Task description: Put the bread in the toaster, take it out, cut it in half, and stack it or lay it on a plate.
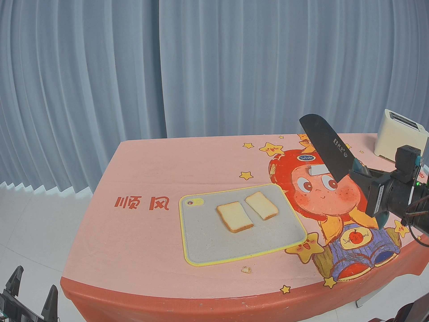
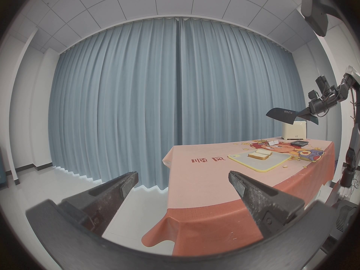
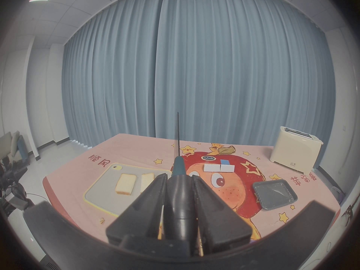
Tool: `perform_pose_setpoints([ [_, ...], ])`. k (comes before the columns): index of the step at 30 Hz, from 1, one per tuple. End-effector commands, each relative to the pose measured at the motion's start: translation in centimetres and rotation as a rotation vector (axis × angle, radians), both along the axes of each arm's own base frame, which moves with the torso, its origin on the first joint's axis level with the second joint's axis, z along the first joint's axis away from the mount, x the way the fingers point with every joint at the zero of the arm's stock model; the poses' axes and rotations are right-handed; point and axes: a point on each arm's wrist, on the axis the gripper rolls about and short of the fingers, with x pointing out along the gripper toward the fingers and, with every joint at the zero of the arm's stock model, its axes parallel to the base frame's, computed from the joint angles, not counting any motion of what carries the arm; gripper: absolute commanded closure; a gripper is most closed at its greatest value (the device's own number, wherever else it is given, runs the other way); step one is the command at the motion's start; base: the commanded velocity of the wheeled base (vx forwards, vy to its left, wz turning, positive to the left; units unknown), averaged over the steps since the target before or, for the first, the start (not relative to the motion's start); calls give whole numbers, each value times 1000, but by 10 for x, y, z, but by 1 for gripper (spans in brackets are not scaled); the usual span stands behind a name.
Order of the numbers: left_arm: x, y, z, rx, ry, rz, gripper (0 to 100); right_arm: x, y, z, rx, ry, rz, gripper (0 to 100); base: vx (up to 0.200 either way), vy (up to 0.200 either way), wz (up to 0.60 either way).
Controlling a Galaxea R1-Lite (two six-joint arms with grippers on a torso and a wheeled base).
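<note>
Head view: right gripper (image 1: 364, 176) is clamping a knife (image 1: 328, 146), blade pointing up
Bread halves (image 1: 234, 216): lying on cutting board (image 1: 214, 242), left of that gripper
Left gripper (image 2: 183, 177): hanging open

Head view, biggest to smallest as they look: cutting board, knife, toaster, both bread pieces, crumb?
1. cutting board
2. knife and toaster: about alike; the knife hangs nearer the camera, so unranked
3. left bread piece and right bread piece: nearly alike
4. crumb
</note>
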Motion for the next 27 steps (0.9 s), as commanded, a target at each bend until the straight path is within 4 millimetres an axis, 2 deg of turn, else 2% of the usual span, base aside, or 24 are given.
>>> perform_pose_setpoints([
  [1, 0, 0, -5, 0, 4, 1, 0, 5, -6, 2, 10, -2, -20, 100, 0, 0, 0],
  [19, 0, 0, -5, 0, 4, 1, 0, 7, -12, 2, 3, -4, -40, 100, 0, 0, 0],
  [27, 0, 0, -5, 0, 4, 1, 0, 14, -16, 11, 30, -26, -79, 100, 0, 0, 0],
])
